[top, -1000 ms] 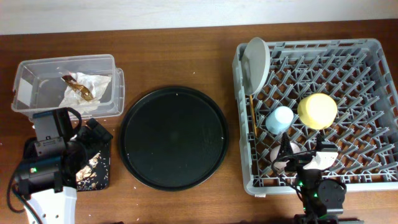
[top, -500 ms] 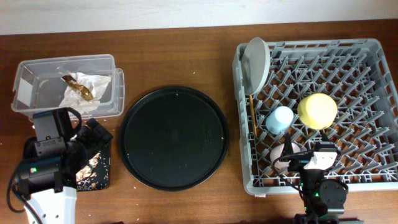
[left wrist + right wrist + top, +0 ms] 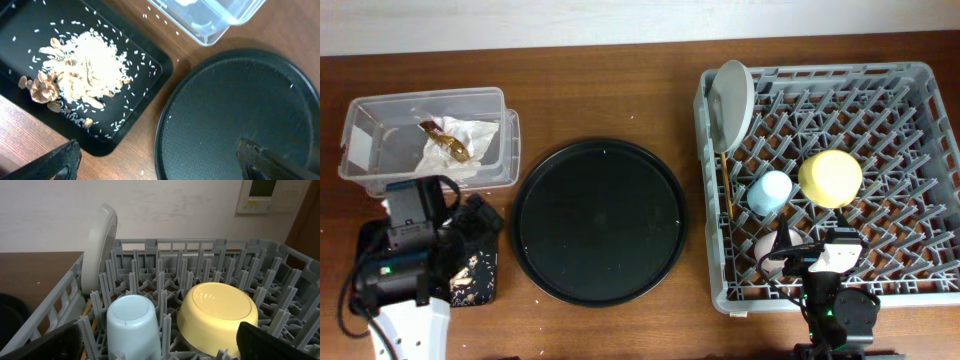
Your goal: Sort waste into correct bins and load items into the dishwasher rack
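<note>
The dishwasher rack (image 3: 905,120) holds the upright grey-white plate (image 3: 732,95), the chopsticks (image 3: 725,185), the light-blue cup (image 3: 770,192), the yellow bowl (image 3: 830,178) and the pink cup (image 3: 767,250), which is partly hidden. My right gripper (image 3: 810,250) hangs open and empty at the rack's front, in front of the light-blue cup (image 3: 132,322) and the bowl (image 3: 217,312). The clear tub (image 3: 380,125) holds the napkin (image 3: 460,140). The flat black tray (image 3: 145,85) holds the food scraps (image 3: 80,65). My left gripper (image 3: 160,165) is open and empty, between the flat tray and the round tray.
A large round black tray (image 3: 598,220) lies between the bins and the rack, and shows in the left wrist view (image 3: 240,110). Loose rice grains lie on the wood by the tub (image 3: 220,15). My left arm covers part of the flat tray (image 3: 480,285).
My left arm has shifted slightly to the right, over the flat tray. The right gripper has barely moved.
</note>
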`<state>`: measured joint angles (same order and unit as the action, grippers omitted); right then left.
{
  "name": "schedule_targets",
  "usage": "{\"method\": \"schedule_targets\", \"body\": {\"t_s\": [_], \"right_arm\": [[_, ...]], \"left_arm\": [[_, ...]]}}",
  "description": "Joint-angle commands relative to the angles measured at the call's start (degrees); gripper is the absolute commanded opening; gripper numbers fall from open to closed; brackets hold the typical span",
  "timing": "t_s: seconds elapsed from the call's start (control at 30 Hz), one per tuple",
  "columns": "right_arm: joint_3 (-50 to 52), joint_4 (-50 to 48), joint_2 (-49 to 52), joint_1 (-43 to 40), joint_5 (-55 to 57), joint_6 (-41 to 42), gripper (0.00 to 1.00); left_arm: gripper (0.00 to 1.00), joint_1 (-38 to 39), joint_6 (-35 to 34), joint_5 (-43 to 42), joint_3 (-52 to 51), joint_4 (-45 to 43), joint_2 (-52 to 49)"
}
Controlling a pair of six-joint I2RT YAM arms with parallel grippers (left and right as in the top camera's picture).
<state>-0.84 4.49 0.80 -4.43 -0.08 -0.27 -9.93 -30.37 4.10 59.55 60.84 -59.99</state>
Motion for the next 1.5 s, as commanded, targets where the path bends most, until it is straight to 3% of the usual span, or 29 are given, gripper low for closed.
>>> {"method": "schedule_targets", "body": {"t_s": [0.0, 0.07, 0.2, 0.33, 0.5, 0.63, 0.67, 0.73, 0.97, 1.17, 1.3, 1.47], "right_arm": [[0.5, 0.1, -0.6, -0.5, 0.5, -0.4, 0.99], [0.5, 0.1, -0.6, -0.5, 0.5, -0.4, 0.99], [0.5, 0.2, -0.6, -0.5, 0.5, -0.4, 0.99], [0.5, 0.1, -0.6, -0.5, 0.5, -0.4, 0.99], [0.5, 0.1, -0.6, -0.5, 0.5, -0.4, 0.99], [0.5, 0.2, -0.6, -0.5, 0.5, -0.4, 0.99], [0.5, 0.1, -0.6, -0.5, 0.5, -0.4, 0.99], [0.5, 0.1, -0.6, -0.5, 0.5, -0.4, 0.99], [0.5, 0.1, -0.6, -0.5, 0.5, -0.4, 0.99], [0.5, 0.2, -0.6, -0.5, 0.5, -0.4, 0.99], [0.5, 0.1, -0.6, -0.5, 0.5, -0.4, 0.99], [0.5, 0.1, -0.6, -0.5, 0.5, -0.4, 0.99]], "left_arm": [[0.99, 6.2, 10.4, 0.2, -10.6, -11.2, 6.6], [0.99, 12.2, 17.3, 0.2, -22.7, -25.6, 14.5], [0.99, 13.5, 18.5, 0.5, -42.5, -39.3, 31.6], [0.99, 13.5, 18.5, 1.4, -55.4, -52.3, 39.4], [0.99, 13.5, 18.5, -2.0, -57.7, -53.5, 54.4], [0.99, 13.5, 19.7, 1.4, -57.7, -53.7, 58.3], [0.99, 13.5, 31.6, 1.1, -57.7, -53.7, 59.5], [0.99, 13.5, 39.4, 1.2, -57.7, -53.7, 59.7], [0.99, 13.5, 38.6, -2.6, -57.7, -53.4, 59.7], [0.99, 13.5, 38.6, -1.0, -57.7, -53.5, 59.7], [0.99, 13.5, 30.2, 0.9, -57.7, -53.6, 59.7], [0.99, 13.5, 29.9, 0.4, -57.7, -53.7, 59.7]]}}
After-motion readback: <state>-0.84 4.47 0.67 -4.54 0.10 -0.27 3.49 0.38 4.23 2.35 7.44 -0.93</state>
